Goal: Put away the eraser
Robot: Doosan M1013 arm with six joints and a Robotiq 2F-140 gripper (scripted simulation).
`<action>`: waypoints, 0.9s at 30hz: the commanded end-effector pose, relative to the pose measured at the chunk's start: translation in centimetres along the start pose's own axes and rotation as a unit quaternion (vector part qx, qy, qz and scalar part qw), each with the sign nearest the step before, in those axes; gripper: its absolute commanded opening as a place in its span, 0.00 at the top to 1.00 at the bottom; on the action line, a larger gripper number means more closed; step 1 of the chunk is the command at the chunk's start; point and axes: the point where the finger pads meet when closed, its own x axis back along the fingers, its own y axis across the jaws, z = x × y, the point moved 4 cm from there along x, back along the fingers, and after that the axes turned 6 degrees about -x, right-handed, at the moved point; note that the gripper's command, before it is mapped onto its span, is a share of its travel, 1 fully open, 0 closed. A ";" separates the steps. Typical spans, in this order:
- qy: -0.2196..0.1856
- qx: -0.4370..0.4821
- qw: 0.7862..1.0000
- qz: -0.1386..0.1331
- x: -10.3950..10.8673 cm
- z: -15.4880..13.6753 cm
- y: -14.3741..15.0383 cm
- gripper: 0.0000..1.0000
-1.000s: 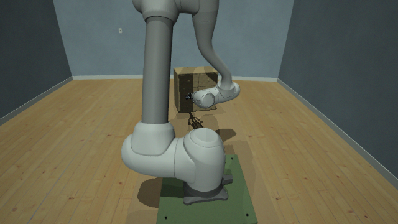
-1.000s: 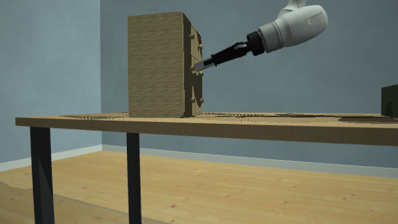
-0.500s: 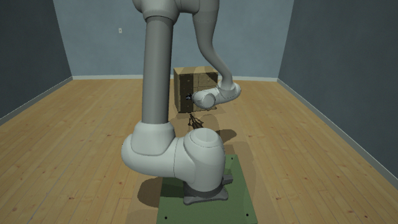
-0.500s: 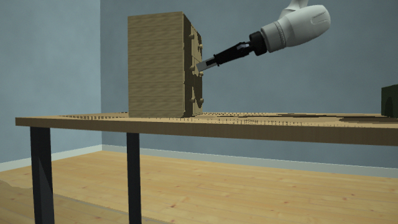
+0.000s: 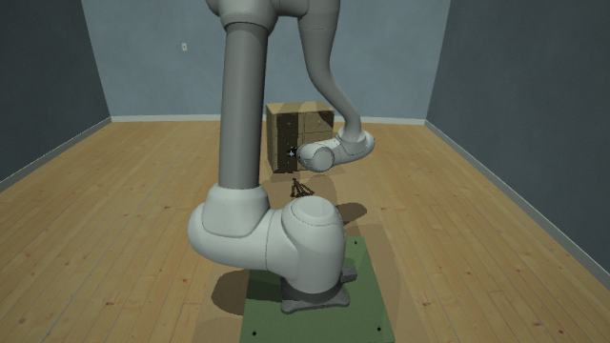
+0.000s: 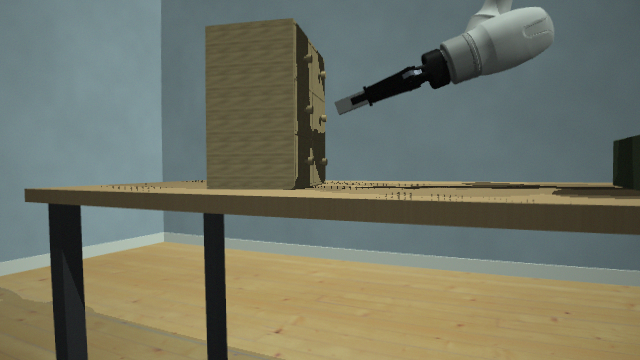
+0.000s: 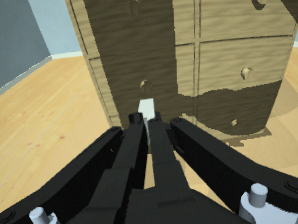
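Chest of pale wood [image 5: 271,138] [image 6: 250,105] [image 7: 187,75], its drawers shut and their contents hidden.
It stood upright on the wooden counter [image 6: 330,212], round knobs down its front; no writing could be read. The grey-tipped black gripper [image 5: 292,152] [image 6: 338,108] [image 7: 148,109] pointed at that front, a little apart, its fingers closed on nothing. Where the loose eraser lay could not be told.

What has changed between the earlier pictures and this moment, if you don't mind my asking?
The gripper has backed away from the front of the chest. It took hold of nothing visible. The chest and its closed drawers look unchanged.
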 end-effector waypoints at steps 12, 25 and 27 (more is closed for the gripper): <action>0.000 0.000 1.000 0.000 4.7 0.1 0.0 1.00; -0.006 0.000 1.000 0.000 5.5 0.3 0.0 1.00; -0.008 0.000 1.000 0.000 5.6 0.3 0.0 1.00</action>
